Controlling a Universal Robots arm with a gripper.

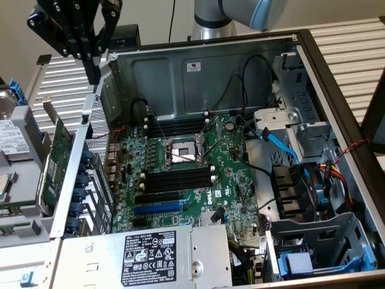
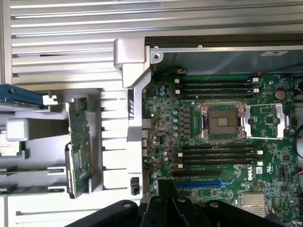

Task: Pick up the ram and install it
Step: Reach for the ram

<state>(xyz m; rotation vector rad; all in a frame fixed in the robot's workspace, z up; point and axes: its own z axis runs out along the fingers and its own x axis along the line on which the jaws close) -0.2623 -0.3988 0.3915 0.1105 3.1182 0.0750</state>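
The tool [image 1: 90, 45] hangs above a corner of the open computer case [image 1: 240, 66], which sits on a pale slatted table [image 1: 346, 42]. Whether the tool is open or holding anything cannot be told. The ram [image 2: 78, 172] lies outside the case, near the green expansion card [image 2: 78, 120].

Pale wall [image 1: 15, 57], ribbed grey metal tabletop [image 1: 349, 42], soft even indoor light
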